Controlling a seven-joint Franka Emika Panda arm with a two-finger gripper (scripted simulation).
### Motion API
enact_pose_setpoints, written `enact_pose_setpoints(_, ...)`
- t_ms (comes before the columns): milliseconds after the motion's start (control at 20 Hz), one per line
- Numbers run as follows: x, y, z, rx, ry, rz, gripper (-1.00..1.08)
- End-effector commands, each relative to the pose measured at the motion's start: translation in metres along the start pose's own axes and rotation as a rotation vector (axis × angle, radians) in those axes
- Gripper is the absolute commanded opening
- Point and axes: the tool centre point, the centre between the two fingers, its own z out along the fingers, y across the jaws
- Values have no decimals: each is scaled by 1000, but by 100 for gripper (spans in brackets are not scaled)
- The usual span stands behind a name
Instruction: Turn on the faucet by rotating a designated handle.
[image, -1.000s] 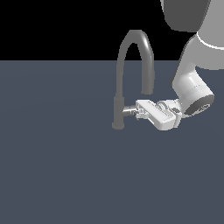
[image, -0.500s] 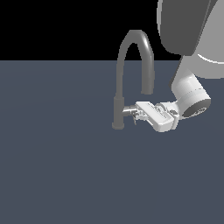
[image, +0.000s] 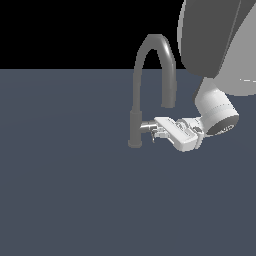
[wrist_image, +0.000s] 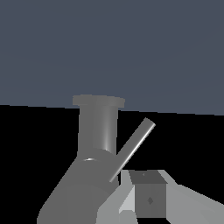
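Note:
The dark-grey faucet (image: 135, 125) stands upright in the exterior view, its gooseneck spout arching over to that view's right. The silver handle (image: 146, 126) sticks out sideways from the column, low down. My gripper (image: 156, 133) lies level at the handle's outer end, its fingers close together and touching the stub. In the wrist view the faucet's column (wrist_image: 98, 127) and the thick handle (wrist_image: 81, 190) fill the foreground, and the thin lever pin (wrist_image: 133, 148) slants up right beside one of my fingers (wrist_image: 148, 199). Nothing is clamped between the fingers.
The faucet stands on a flat dark blue-grey floor (image: 65, 190) that reaches every edge of the picture except the top. My arm's large white links (image: 215, 45) hang over the spout's side of the faucet.
The gripper has crept slightly toward the faucet column, and the upper arm links have swung across the top of the view. The handle has turned.

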Motion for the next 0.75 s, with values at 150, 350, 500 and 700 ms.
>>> enact_pose_setpoints(150, 26, -8, 2, 25, 15, 20, -100)
enact_pose_setpoints(350, 34, -11, 2, 27, 14, 28, -100)
enact_pose_setpoints(500, 40, -12, 2, 29, 14, 34, -100)
enact_pose_setpoints(700, 46, -14, 3, 30, 14, 39, -100)
